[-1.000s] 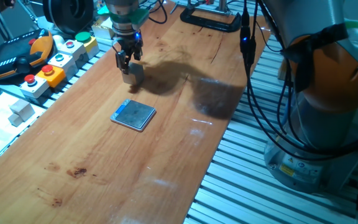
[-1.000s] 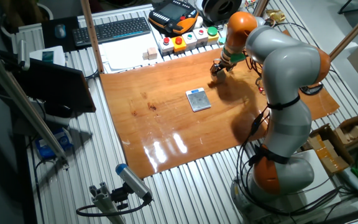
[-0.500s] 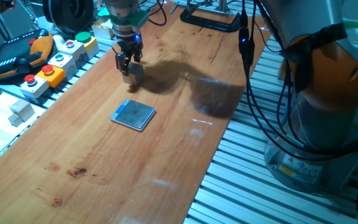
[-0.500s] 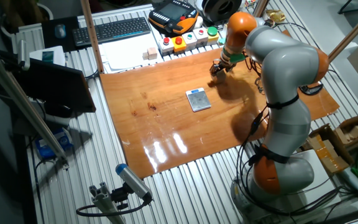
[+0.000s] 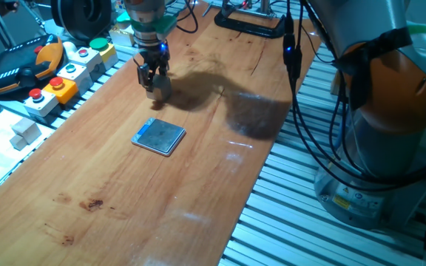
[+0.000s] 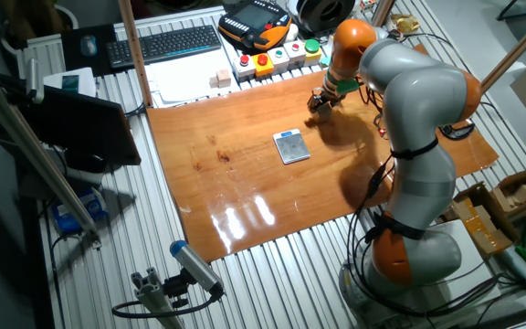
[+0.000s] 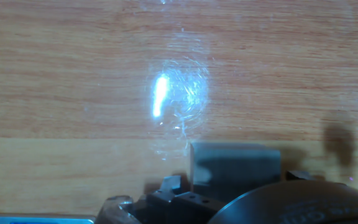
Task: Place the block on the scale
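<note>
The hand view alone shows the block's (image 7: 234, 163) flat grey-shaded face low in the frame, between the open dark fingers (image 7: 169, 185) over glossy wood grain. In one fixed view the open gripper (image 5: 152, 83) is around the block (image 5: 159, 87) at upper left, on the table (image 5: 198, 177). The scale (image 5: 159, 137), a thin rounded square with a grey-blue metal top, lies near centre, well apart. No writing is readable.

Both fixed views are unevenly lit. A broad soft shadow is cast across the surface (image 5: 124, 214) by the arm, and white glare streaks are seen on its varnish. In the hand view, a bright hotspot is reflected centrally; foreground parts are blurred.
</note>
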Robot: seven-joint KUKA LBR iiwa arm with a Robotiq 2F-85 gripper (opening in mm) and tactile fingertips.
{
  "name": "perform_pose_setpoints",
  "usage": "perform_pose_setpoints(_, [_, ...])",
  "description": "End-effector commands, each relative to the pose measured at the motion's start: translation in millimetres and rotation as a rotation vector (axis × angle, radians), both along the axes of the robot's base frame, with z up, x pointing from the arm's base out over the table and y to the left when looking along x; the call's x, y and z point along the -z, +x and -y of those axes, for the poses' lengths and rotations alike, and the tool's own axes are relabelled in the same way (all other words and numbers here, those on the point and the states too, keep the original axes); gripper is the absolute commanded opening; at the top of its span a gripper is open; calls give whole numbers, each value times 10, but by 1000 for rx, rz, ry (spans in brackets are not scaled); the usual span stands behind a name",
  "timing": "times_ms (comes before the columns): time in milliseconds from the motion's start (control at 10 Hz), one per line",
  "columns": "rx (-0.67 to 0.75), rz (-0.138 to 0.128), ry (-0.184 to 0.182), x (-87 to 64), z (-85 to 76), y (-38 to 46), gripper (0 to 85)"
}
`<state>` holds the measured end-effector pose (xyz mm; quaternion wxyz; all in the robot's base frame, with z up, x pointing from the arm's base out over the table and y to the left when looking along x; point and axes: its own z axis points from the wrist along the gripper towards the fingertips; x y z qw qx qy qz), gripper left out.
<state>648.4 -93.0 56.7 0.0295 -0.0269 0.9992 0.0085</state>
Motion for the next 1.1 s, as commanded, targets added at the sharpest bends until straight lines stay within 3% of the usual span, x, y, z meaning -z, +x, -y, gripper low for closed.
perform_pose_setpoints(0, [0, 0, 0, 10, 1, 3, 823])
perform_pose_setpoints(800, [8, 1, 11, 90, -14, 22, 793])
perform_pose_setpoints(900, [6, 1, 11, 80, -11, 22, 763])
perform_pose_setpoints(1000, [3, 2, 17, 74, -9, 21, 643])
